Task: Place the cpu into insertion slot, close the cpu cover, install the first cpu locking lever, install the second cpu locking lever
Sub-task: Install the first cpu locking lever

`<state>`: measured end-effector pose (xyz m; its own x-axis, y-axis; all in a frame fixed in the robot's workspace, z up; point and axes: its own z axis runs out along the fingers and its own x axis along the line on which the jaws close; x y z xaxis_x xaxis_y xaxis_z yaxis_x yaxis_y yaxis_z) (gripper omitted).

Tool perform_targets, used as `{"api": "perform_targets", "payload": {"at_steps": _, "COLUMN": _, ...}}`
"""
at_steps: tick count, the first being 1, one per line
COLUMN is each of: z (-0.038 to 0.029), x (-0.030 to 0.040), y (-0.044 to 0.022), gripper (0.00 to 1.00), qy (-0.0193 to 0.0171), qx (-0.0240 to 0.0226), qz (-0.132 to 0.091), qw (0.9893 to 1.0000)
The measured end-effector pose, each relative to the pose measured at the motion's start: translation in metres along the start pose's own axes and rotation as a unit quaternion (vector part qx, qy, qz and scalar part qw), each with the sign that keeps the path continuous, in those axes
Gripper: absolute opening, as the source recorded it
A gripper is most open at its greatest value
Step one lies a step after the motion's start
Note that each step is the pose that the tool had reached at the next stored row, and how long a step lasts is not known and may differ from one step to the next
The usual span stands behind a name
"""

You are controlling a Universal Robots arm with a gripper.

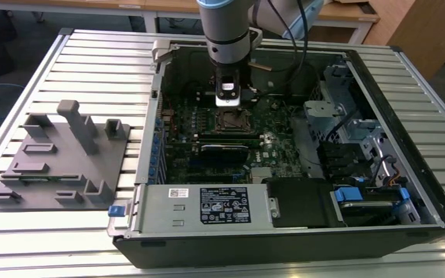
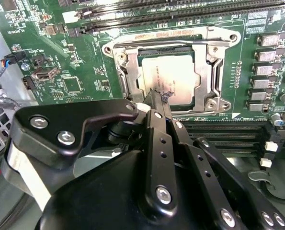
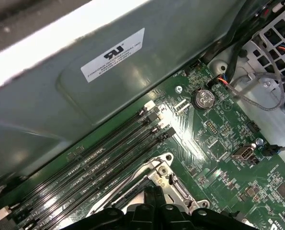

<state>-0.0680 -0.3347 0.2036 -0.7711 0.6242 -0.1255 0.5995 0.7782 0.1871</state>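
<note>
The computer case (image 1: pixel 300 150) lay open on the slatted table (image 1: pixel 91 69). A grey block with pegs (image 1: pixel 60 156) sat on the table, to the exterior view's left of the case. The green board (image 1: pixel 207 145) lay flat inside the case. The insertion slot (image 1: pixel 230 120) was on the board, with the gripper (image 1: pixel 228 99) just above it. In the second wrist view, the cpu (image 2: pixel 170 76) sat in the slot, inside the cpu cover (image 2: pixel 168 43). Long memory slots (image 2: pixel 180 12) ran beside the slot.
</note>
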Motion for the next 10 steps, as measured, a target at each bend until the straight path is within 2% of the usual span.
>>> {"api": "perform_targets", "payload": {"at_steps": 5, "z": -0.0048, "x": -0.0007, "y": 0.0010, "gripper": 0.10, "qy": 0.0007, "qx": -0.0006, "qz": -0.004, "qw": 1.0000}}
{"api": "perform_targets", "payload": {"at_steps": 10, "z": -0.0050, "x": -0.0012, "y": 0.0014, "gripper": 0.10, "qy": 0.0008, "qx": 0.0002, "qz": -0.011, "qw": 0.9999}}
